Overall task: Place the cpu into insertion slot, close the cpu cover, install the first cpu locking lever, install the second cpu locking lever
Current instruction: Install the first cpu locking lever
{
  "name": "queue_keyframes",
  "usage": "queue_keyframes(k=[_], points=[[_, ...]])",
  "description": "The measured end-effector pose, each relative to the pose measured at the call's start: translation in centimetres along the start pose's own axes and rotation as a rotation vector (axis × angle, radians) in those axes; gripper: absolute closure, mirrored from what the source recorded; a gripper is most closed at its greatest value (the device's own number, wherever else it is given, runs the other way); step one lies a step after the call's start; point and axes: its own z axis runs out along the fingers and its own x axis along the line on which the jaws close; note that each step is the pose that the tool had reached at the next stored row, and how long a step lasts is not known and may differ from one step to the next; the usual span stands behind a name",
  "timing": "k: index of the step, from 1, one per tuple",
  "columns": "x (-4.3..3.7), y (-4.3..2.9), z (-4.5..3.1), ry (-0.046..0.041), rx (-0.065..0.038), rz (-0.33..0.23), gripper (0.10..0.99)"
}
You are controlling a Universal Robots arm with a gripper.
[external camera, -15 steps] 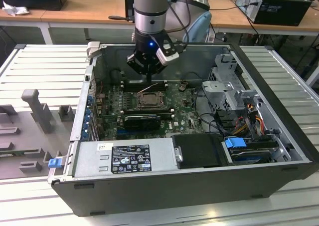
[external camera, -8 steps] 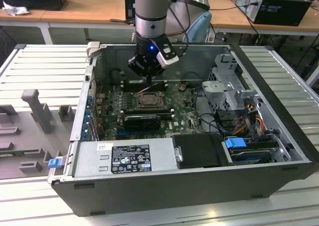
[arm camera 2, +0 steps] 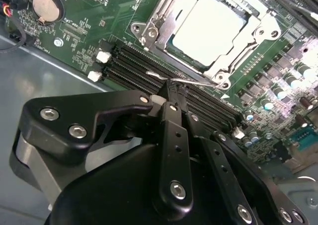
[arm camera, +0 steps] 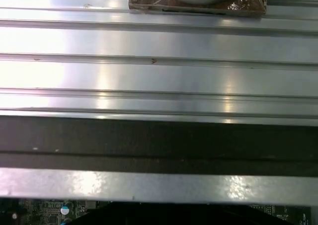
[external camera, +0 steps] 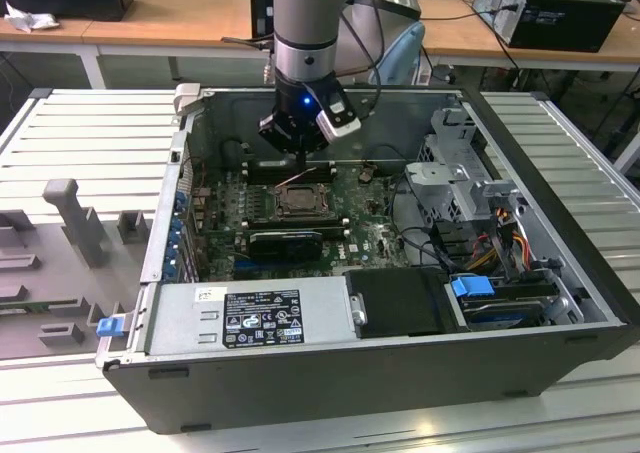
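The arm hangs down into the open computer case (external camera: 560,273), and the claw (external camera: 300,158) sits low over the green motherboard (external camera: 370,235), just behind the insertion slot (external camera: 298,201). In the second wrist view the claw (arm camera 2: 171,88) has its fingertips drawn together, pinched on the thin wire locking lever (arm camera 2: 186,80) that runs along the edge of the slot, over the black memory slots (arm camera 2: 149,68). The cpu (arm camera 2: 208,29) lies seated in the slot, pale metal top up, with the cpu cover (arm camera 2: 164,24) closed down around it. A coin battery (arm camera 2: 47,7) sits on the board, well away from the slot. The first wrist view shows the ribbed aluminium surface (arm camera: 159,76) beyond the case wall.
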Motion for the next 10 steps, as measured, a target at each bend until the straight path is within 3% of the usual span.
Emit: queue_keyframes(k=[7,10], points=[[-0.30,-0.05,0.39,0.0036,0.003,-0.036,0.980],[-1.12,-0.16,1.01,0.0043,0.003,-0.043,0.980]])
